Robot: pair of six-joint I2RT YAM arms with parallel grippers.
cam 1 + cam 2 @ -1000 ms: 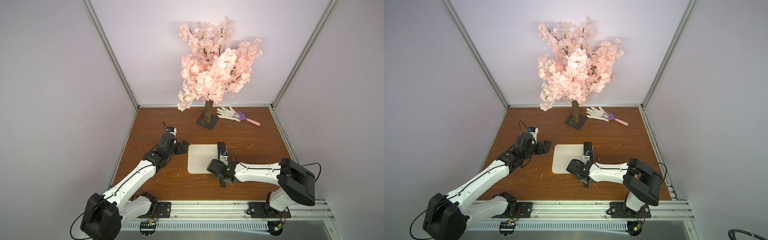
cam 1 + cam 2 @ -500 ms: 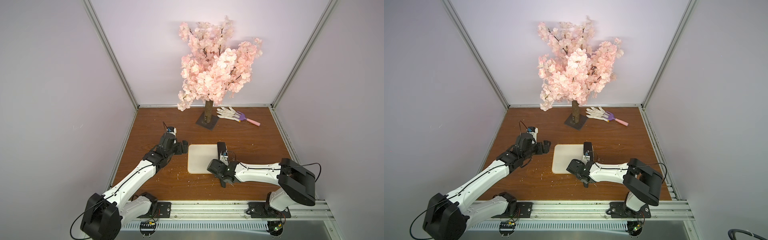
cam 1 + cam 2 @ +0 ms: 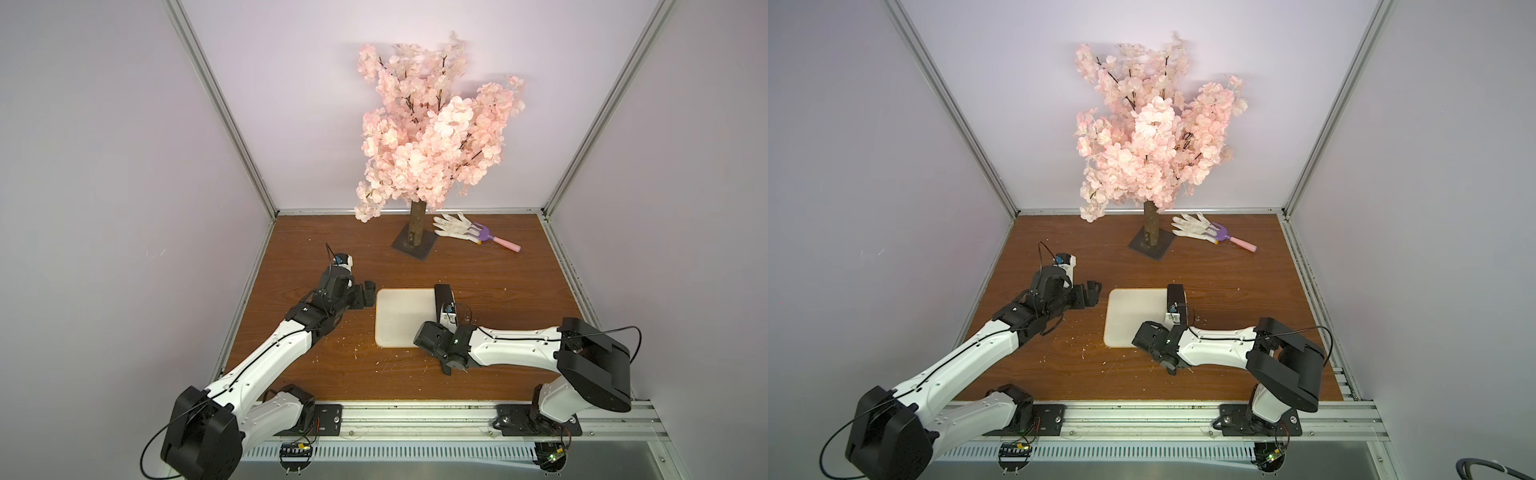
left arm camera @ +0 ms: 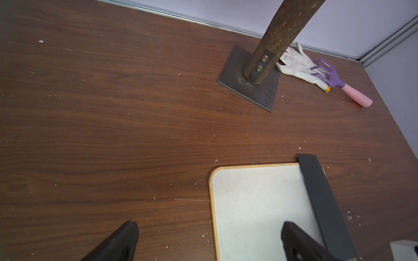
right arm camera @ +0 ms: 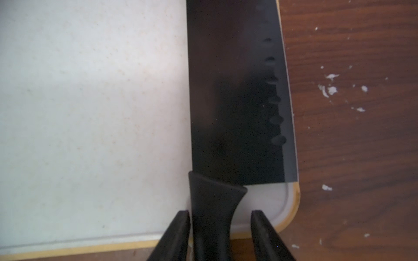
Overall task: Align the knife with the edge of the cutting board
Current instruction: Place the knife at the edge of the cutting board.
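**A:** What does the room look like?

**B:** It is a small booth. Plain, pale lilac walls (image 3: pixel 104 208) close it in at nine, twelve and three o'clock. Slanting aluminium posts (image 3: pixel 224 112) join them at the corners.

**A:** And the surface below?

**B:** A dark brown wood-grain desk (image 3: pixel 498 270), flecked with white crumbs. A metal rail (image 3: pixel 415 419) runs along its six o'clock edge. Toward twelve o'clock stands an artificial tree (image 3: pixel 428 137) with pink blossom, on a dark square plate (image 3: pixel 424 249). The light is soft and even.

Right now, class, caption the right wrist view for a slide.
Black knife lies flat along one edge of the cutting board, handle between fingers of the open right end effector.
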